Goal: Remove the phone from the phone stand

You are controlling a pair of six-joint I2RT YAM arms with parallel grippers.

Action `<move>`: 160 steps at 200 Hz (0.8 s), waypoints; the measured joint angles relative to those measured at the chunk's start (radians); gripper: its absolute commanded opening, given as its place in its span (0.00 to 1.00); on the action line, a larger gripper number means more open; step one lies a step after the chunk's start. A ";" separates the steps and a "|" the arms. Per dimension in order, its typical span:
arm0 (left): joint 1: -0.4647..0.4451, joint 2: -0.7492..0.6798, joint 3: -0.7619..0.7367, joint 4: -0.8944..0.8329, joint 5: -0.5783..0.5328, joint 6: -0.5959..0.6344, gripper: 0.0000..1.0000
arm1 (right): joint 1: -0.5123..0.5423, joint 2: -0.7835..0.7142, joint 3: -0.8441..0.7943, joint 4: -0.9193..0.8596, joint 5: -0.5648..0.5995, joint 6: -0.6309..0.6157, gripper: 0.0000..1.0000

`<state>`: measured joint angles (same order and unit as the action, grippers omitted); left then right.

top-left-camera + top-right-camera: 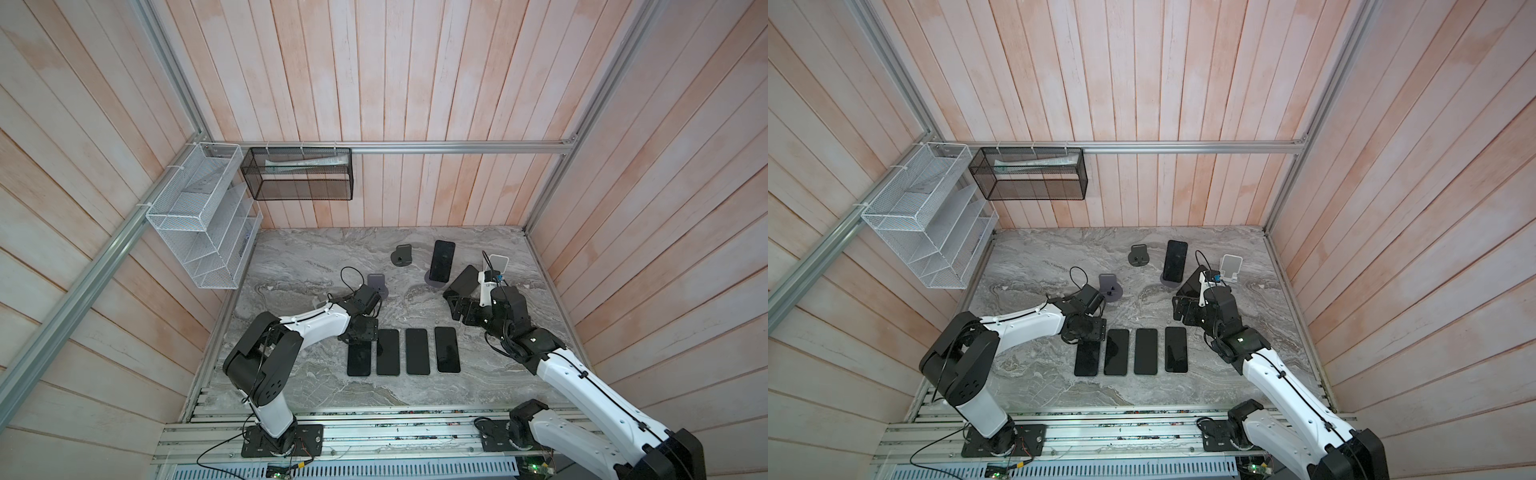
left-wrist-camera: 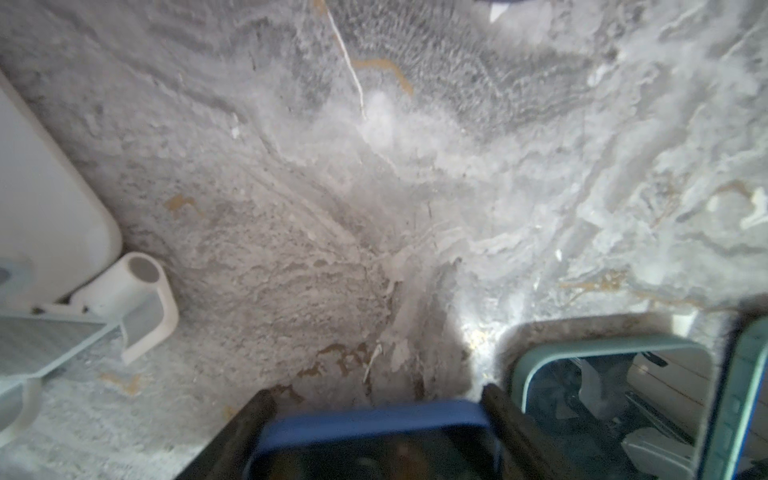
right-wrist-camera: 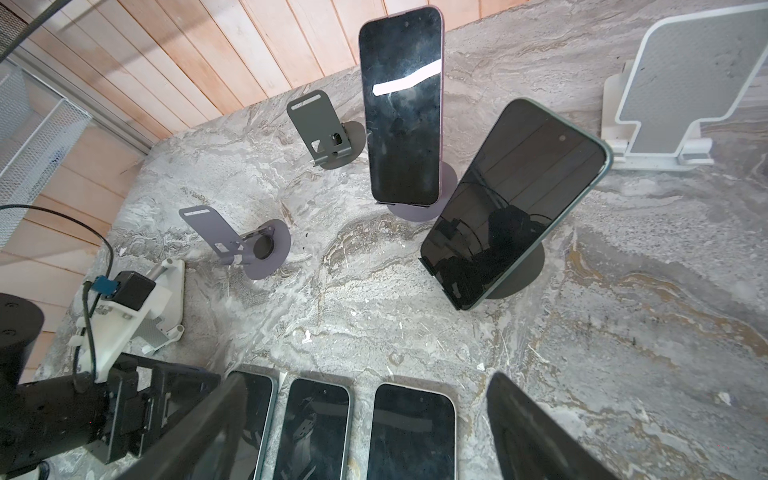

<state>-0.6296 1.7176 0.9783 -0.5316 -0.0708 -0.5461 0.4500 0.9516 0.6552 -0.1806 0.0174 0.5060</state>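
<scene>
top views: white wire basket [image 1: 199, 216] on left wall, contents unclear; black mesh basket [image 1: 299, 174] on back wall holds pale long item [image 1: 307, 163]. two phones propped at rear right: far phone [image 1: 441, 261], and near phone [image 1: 464, 279] just beside right gripper [image 1: 453, 305]. left gripper [image 1: 360, 334] over end of row of four flat phones [image 1: 416, 351].
left wrist: jaws astride blue-edged phone [image 2: 374, 432] lying flat; pinching or loose, cannot tell.
right wrist: fingers [image 3: 199, 424] spread wide, empty; near phone leans on dark stand [image 3: 528, 270].

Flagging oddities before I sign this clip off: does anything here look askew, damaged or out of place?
Nothing damaged or spilled. Only the front phone on its dark stand sits diagonally, unlike the upright phone behind it; whether phone or stand is turned is unclear.
</scene>
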 measured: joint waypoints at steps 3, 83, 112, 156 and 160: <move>0.000 -0.001 -0.001 0.003 -0.001 0.000 0.81 | 0.000 0.001 0.000 0.001 -0.002 0.001 0.91; 0.003 -0.043 -0.009 -0.034 -0.025 -0.003 0.87 | 0.000 0.016 0.000 0.009 -0.041 0.018 0.91; 0.005 -0.186 0.056 -0.137 -0.112 -0.023 0.90 | 0.000 0.018 0.000 0.010 -0.046 0.018 0.91; 0.094 -0.350 0.130 -0.172 -0.306 -0.127 1.00 | 0.000 0.029 0.003 0.014 -0.051 0.018 0.94; 0.110 -0.349 0.130 -0.176 -0.314 -0.136 1.00 | 0.000 0.029 0.004 0.014 -0.051 0.017 0.94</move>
<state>-0.5198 1.3685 1.1080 -0.7074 -0.3843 -0.6823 0.4500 0.9810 0.6594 -0.1661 -0.0338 0.5232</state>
